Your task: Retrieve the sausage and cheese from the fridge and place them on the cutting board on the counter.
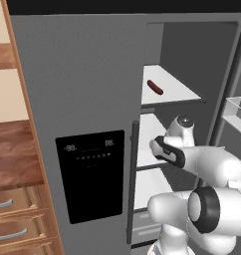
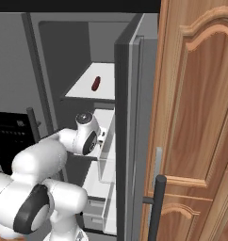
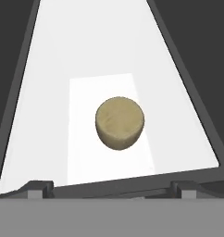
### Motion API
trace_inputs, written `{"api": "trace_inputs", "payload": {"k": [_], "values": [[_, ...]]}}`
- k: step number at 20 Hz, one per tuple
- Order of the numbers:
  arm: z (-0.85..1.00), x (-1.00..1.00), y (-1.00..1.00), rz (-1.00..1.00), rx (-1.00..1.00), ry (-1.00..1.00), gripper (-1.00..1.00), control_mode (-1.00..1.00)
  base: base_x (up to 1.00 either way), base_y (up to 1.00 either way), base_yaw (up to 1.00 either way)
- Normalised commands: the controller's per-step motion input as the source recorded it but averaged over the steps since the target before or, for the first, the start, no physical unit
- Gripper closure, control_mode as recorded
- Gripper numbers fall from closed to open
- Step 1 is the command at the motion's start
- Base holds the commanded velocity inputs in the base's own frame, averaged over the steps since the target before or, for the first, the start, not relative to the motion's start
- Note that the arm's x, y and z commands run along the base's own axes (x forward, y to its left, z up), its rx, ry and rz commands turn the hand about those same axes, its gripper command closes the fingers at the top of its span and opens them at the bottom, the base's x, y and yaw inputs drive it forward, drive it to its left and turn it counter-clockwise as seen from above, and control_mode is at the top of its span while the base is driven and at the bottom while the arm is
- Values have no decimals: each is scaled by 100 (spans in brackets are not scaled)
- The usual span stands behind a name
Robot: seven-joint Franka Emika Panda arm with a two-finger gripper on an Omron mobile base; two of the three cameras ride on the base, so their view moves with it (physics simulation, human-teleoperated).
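Nearby, closed fridge (image 1: pixel 82 99) door (dispenser side) flanks arm; wooden cabinet (image 2: pixel 196 117) opposite

Bare shelf (image 3: pixel 49 92) all round cheese (image 3: pixel 120 123); fridge (image 1: pixel 82 74) side walls flank it.

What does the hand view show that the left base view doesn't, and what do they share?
Hand view: the cheese, a tan puck lying on a white fridge shelf, with the open gripper just short of it. Left base view: the sausage on the upper shelf, the closed fridge door's black dispenser panel, and counter drawers. Both: the fridge's white shelves and grey interior.
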Motion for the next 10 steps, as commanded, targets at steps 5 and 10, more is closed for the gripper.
{"api": "trace_inputs", "payload": {"k": [5,10], "values": [[-19,36,0,0,0,6,-100,-100,0,0,0],[-20,33,-2,0,0,4,-100,-100,0,0,0]]}}
